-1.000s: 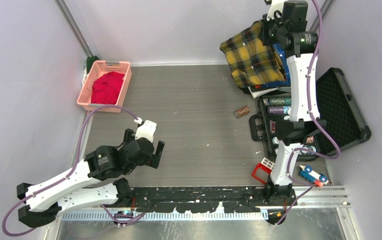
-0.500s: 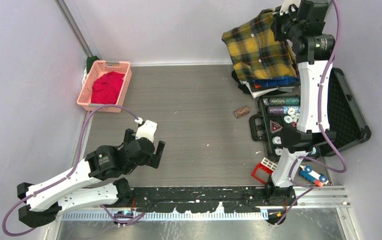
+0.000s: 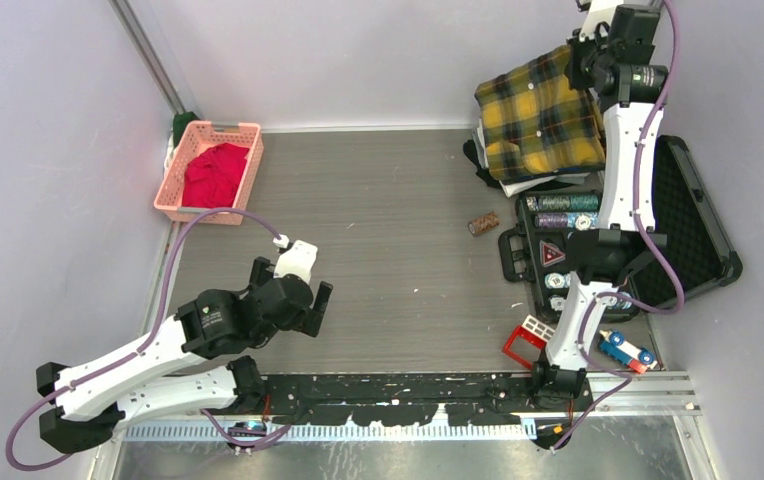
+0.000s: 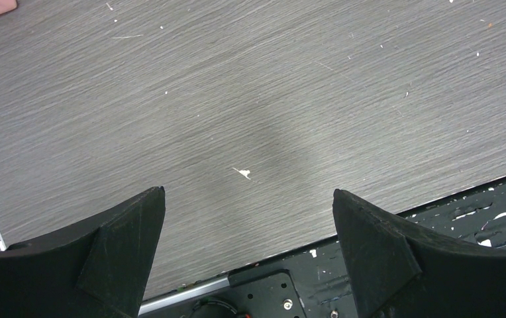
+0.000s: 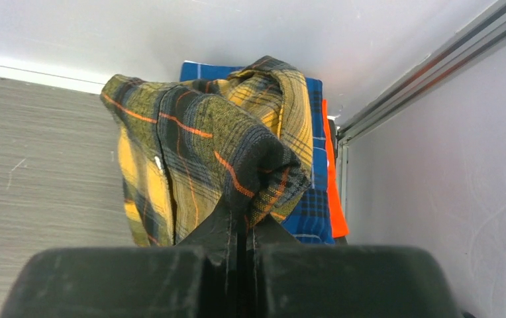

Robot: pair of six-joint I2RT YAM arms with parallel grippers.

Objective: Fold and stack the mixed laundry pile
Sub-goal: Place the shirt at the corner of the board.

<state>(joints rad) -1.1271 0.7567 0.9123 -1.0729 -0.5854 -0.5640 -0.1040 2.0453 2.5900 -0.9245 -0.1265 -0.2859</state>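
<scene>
My top view looks down from high behind the rig and takes in the whole bench [image 3: 398, 200]. The left wrist view faces down, close over bare bench just beyond the left claw [image 4: 248, 193]. The right wrist view looks along the right claw [image 5: 239, 222] at the yellow plaid shirt [image 5: 191, 159] directly before it; the top view shares this shirt.

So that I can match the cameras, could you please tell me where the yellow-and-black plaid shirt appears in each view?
Top external: the shirt is in the upper right.
Left wrist: not in it.
Right wrist: the shirt fills the centre, pinched by the right fingers.
Shared landmark: the grey table.
</scene>
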